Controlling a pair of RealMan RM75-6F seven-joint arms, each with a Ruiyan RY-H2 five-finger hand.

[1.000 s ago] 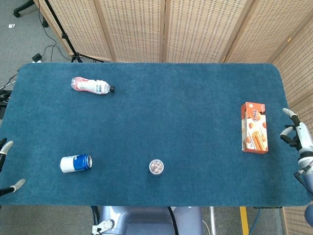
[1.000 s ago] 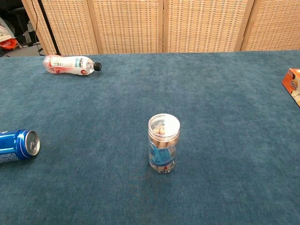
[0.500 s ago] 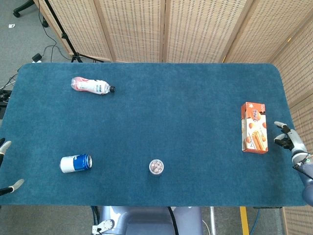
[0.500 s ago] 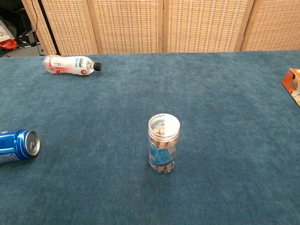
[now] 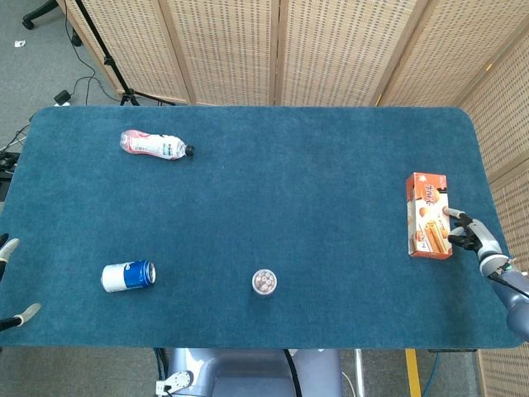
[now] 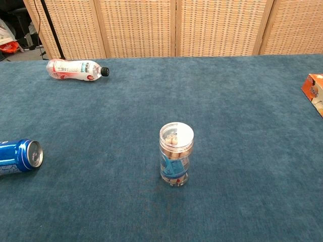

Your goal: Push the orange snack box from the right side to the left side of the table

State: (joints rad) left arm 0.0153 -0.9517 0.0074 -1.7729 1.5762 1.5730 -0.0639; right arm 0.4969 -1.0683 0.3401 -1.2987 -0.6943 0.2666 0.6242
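R hand [image 5: 467, 236] has moved in, fingers apart, now touching orange snack box [image 5: 429, 215] on its right edge. Box nudged slightly left; push starting. L hand [image 5: 10, 281] idle far left of box, open.

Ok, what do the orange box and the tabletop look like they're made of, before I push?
Orange snack box: seems printed cardboard, slightly glossy, with sharp folded edges and a flat printed face. Table: covered in matte blue carpet-like fabric, its nap visibly mottled, so likely some drag. Right hand sits against the box's right edge.

The orange snack box [image 5: 429, 215] lies flat near the table's right edge (long side running front to back).
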